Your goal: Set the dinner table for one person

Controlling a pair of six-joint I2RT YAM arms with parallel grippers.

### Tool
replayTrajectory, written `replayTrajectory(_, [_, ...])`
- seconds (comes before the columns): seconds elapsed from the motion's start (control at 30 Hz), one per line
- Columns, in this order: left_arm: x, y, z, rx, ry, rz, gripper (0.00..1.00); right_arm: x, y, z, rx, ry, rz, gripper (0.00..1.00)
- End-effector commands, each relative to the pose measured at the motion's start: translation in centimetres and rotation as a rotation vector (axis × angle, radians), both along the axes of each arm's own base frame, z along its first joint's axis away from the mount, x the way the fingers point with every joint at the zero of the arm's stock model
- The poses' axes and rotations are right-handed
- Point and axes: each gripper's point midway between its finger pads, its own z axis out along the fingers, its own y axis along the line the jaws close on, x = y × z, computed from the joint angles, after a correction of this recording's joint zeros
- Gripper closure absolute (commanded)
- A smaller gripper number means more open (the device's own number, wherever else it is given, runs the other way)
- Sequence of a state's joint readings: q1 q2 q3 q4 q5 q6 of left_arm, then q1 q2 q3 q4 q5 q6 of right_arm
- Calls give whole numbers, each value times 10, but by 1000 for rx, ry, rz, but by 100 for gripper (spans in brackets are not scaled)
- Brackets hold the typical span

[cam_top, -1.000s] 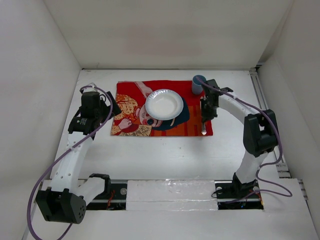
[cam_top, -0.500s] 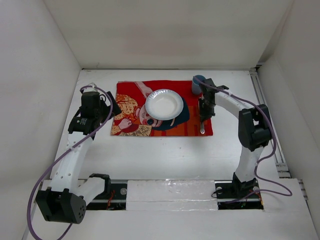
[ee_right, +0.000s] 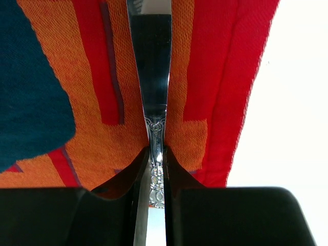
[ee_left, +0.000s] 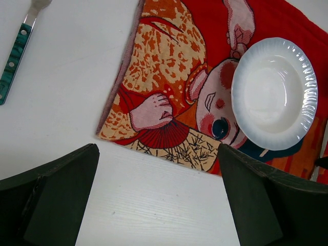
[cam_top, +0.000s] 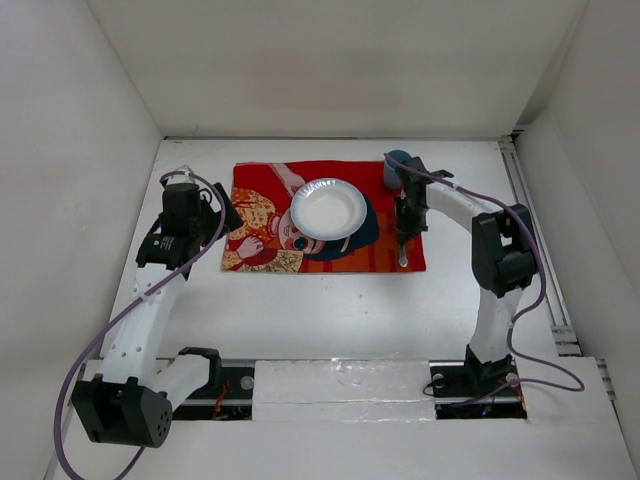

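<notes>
The dinner table [cam_top: 330, 310] spreads white under both arms. On its far half lies a red placemat [cam_top: 340, 255] bearing a white plate [cam_top: 328, 209]; a blue cup [cam_top: 394, 168] stands at the mat's far right corner. The right gripper [ee_right: 156, 159] pinches a silver utensil [ee_right: 152, 61] by its handle over the mat's right edge — the left gripper [ee_left: 159, 205] hangs wide apart, empty, beside the mat's left edge.

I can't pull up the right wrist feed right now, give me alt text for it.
The right hand is shut on the ornate handle of a silver utensil, which runs straight up out of frame over the red and orange placemat. White dinner table shows along the right edge.
</notes>
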State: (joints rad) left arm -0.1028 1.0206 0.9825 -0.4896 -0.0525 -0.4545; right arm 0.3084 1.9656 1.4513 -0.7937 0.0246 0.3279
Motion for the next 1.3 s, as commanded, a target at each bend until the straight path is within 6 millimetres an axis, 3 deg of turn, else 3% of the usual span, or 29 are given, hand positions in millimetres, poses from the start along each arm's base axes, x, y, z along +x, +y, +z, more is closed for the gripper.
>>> replayTrajectory(0.0, [5, 0, 15, -3, -54, -9, 0, 19, 8, 11, 14, -56, 24, 100])
replayTrajectory(0.27, [4, -2, 11, -8, -45, -16, 0, 23, 8, 5, 8, -46, 32, 98])
replayTrajectory(0.37, [4, -2, 11, -8, -45, -16, 0, 23, 8, 5, 8, -46, 33, 86])
replayTrajectory(0.4, [4, -2, 11, -8, -45, -16, 0, 23, 8, 5, 8, -46, 33, 74])
replayTrajectory(0.43, [4, -2, 11, -8, -45, -16, 0, 23, 8, 5, 8, -46, 33, 69])
replayTrajectory(0.53, [4, -2, 11, -8, -45, -16, 0, 21, 8, 9, 11, -55, 33, 61])
replayTrajectory(0.67, [6, 4, 8, 14, -36, 12, 0, 20, 11, 27, 24, -96, 42, 54])
replayTrajectory(0.8, [9, 11, 2, 35, -8, 52, 0, 17, 12, 53, 50, -152, 44, 54])
replayTrajectory(0.97, [6, 43, -8, 119, 38, 236, 0, -5, 18, 100, 91, -293, 77, 53])
replayTrajectory(1.07, [1, 55, -23, 167, 95, 298, 0, -26, 29, 116, 113, -357, 121, 53])
replayTrajectory(1.17, [-2, 65, -22, 216, 102, 326, 0, -47, 50, 126, 182, -399, 207, 53])
replayTrajectory(1.27, [-5, 74, -18, 275, 83, 329, 0, -68, 75, 115, 294, -399, 271, 53])
